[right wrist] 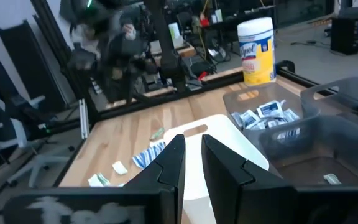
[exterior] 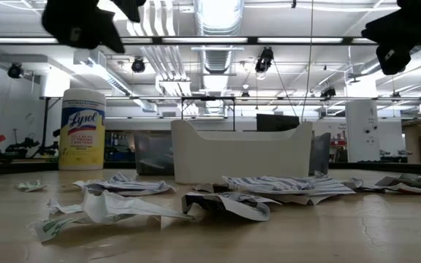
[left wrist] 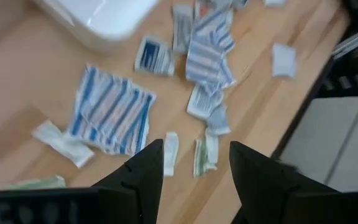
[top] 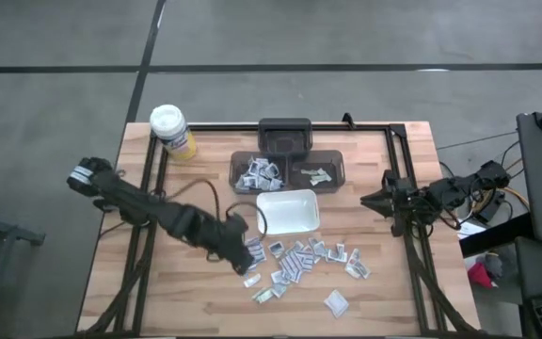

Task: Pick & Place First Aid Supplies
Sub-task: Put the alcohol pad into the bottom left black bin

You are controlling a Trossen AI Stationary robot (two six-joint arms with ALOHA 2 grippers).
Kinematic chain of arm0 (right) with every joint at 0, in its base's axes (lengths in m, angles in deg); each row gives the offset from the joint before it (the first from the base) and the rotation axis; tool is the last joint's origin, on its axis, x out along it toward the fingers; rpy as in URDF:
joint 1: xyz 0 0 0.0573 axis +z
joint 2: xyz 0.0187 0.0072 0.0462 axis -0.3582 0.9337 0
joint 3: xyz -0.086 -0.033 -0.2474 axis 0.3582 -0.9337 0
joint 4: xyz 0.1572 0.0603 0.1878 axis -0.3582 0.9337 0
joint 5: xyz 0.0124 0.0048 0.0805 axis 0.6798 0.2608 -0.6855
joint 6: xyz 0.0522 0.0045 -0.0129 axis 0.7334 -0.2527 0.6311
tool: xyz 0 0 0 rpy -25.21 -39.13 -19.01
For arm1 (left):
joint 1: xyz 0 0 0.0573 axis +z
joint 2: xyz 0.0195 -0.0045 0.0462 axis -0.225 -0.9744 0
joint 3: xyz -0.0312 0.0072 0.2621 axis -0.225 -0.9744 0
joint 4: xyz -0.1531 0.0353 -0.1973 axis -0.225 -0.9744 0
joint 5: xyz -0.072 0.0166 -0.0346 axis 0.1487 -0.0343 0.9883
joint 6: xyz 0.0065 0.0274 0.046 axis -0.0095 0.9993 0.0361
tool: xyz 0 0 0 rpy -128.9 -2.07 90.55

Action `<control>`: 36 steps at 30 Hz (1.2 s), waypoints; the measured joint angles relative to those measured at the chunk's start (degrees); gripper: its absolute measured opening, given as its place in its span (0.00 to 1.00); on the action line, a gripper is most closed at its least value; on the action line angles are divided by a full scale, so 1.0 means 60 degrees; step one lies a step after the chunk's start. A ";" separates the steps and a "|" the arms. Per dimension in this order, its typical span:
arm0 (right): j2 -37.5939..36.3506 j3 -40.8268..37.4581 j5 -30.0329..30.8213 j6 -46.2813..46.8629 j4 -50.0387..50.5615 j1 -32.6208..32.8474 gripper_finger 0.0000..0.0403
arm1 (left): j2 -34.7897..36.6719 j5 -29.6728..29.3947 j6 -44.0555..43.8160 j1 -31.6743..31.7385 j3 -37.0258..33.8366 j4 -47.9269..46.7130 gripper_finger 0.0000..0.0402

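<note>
The first aid supplies (top: pixel 299 259) are small flat packets strewn on the wooden table in front of the white tray (top: pixel 287 212); in the low view these packets (exterior: pixel 225 201) lie crumpled and flat. My left gripper (top: pixel 243 250) hangs above the left end of this scatter, pointing down at a slant. Its fingers are open in the left wrist view (left wrist: pixel 194 158), over a blue-striped packet (left wrist: pixel 110 115) and some narrow ones, touching none. My right gripper (top: pixel 365 200) waits at the right side, level, its fingers (right wrist: pixel 192 142) a narrow gap apart with nothing between them.
Behind the tray stand grey bins (top: pixel 290 169), one holding several packets (right wrist: pixel 266 115). A yellow canister with a white lid (top: pixel 172 132) stands at the far left corner. A black frame (top: pixel 407 188) runs along the table's sides and far edge.
</note>
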 joint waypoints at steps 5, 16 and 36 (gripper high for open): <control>-0.0360 -0.0164 0.0000 -0.0017 0.0007 0.0000 0.13 | -0.0990 -0.0024 -0.0834 -0.0506 0.0000 0.0654 0.44; -0.0223 -0.0329 0.0004 0.0010 -0.0007 0.0000 0.13 | -0.2487 -0.1377 0.0319 -0.0577 0.0000 0.2404 0.44; -0.0215 -0.0329 0.0076 -0.0748 -0.0007 0.0000 0.13 | -0.3681 -0.0672 0.2191 -0.0705 0.0017 0.4678 0.44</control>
